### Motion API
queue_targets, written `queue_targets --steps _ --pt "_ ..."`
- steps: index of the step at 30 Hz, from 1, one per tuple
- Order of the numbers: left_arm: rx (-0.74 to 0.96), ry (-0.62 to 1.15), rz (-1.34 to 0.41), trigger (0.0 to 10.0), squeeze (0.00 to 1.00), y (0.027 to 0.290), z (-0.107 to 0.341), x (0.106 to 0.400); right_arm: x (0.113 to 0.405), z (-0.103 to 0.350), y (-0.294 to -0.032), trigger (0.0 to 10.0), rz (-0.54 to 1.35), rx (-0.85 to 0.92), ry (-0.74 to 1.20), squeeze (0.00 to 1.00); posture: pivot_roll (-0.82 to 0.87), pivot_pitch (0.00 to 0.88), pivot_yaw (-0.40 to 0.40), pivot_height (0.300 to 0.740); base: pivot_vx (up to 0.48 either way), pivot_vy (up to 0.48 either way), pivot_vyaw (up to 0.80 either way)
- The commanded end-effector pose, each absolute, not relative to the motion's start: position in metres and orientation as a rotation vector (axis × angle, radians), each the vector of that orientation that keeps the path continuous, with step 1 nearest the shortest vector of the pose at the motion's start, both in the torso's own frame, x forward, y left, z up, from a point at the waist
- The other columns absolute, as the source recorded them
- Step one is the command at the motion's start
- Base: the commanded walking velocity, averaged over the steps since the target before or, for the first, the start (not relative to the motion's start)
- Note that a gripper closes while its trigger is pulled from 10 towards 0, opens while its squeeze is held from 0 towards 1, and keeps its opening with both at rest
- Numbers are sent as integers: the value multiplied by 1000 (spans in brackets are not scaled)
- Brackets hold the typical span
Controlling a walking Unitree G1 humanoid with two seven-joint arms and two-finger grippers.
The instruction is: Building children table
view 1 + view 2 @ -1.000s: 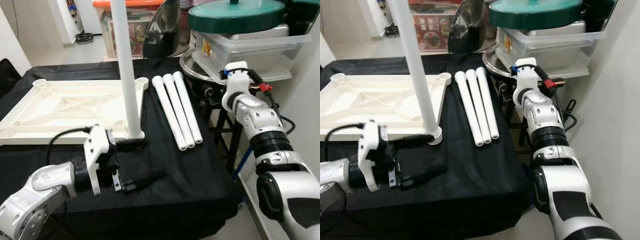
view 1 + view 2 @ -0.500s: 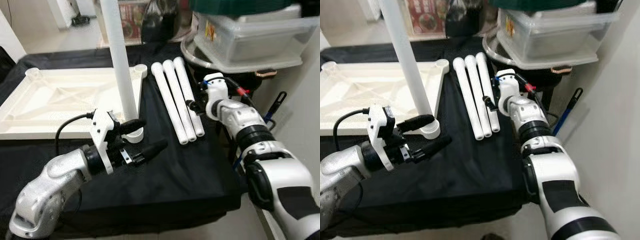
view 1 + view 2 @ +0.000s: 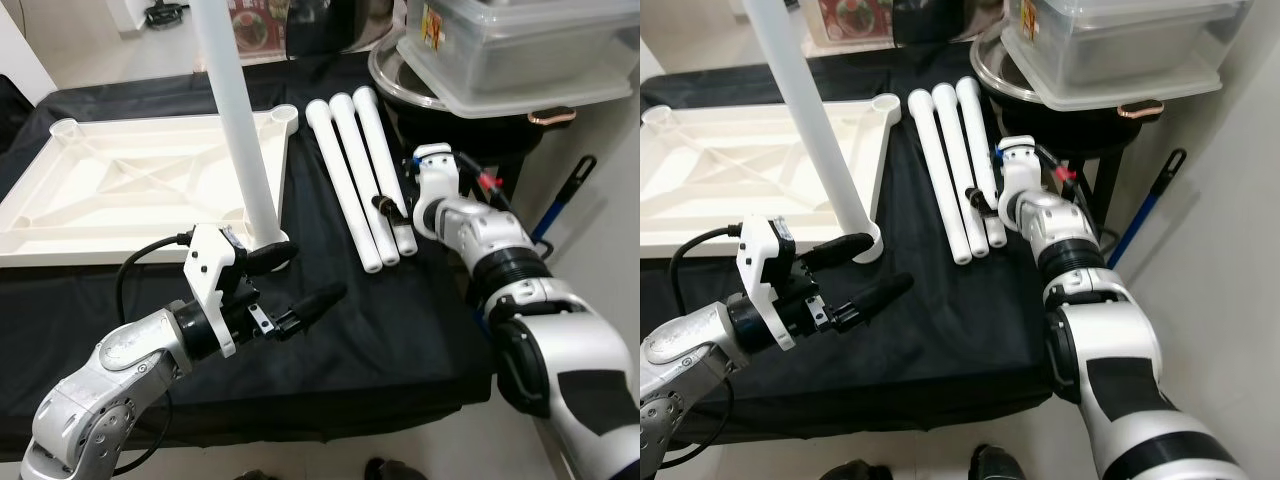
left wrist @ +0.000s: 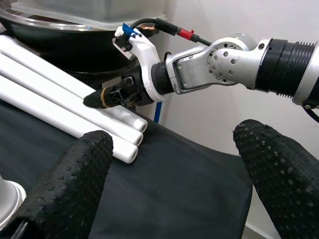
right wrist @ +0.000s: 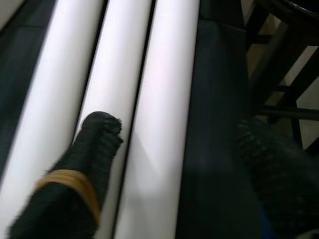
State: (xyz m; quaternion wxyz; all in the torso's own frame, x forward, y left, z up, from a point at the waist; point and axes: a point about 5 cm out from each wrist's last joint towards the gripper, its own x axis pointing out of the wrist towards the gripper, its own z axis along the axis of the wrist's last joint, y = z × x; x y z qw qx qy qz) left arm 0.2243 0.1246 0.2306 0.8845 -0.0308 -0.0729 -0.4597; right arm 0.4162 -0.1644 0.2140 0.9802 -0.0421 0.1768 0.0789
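Left eye view, set against the picture from a second ago, shows the camera tipped lower and the right gripper (image 3: 386,206) come down from beside the clear plastic tub (image 3: 520,55) to the three loose white table legs (image 3: 357,172), which lie side by side on the black cloth (image 3: 400,330). The left gripper (image 3: 300,280) has swung forward; its fingers are spread wide and hold nothing, the upper one reaching to the foot of the one upright leg (image 3: 240,130) and the lower one hanging over bare cloth. That upright leg stands in the near right corner of the upturned white tabletop (image 3: 120,190), just as it did before.

The left wrist view gives what the head camera cannot: the right gripper (image 4: 102,98) seen from the side, its dark finger with a tan band resting on the leg nearest the table edge. The right wrist view looks straight down on the legs (image 5: 124,99); one banded finger (image 5: 84,164) lies over the seam between two of them and the other finger (image 5: 274,169) hangs past the outermost leg over the cloth, so the fingers stand wide apart around that leg without closing on it.

The tub carries a small yellow and red label (image 3: 433,22), too blurred to read.
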Motion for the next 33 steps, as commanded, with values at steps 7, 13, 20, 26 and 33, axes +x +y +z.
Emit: queue_targets --steps 7,13,20,26,33 --pt "-72 -146 -953 10000 0 123 233 215 411 195 -156 2039 189 -155 478 0 41 369 37 740 0 0 0" --pt "-82 -151 -936 10000 0 121 235 216 412 202 -158 0 180 -177 482 0 29 367 26 740 0 0 0" --pt "-83 -151 -932 10000 0 121 235 217 416 220 -161 0 147 -103 341 0 26 344 26 740 0 0 0" --pt "-74 -157 -935 10000 0 121 236 221 417 239 -159 0 139 -30 171 0 18 305 28 740 0 0 0" --pt "-74 -167 -937 10000 0 120 238 224 415 246 -153 0 176 -4 119 0 12 283 33 740 0 0 0"
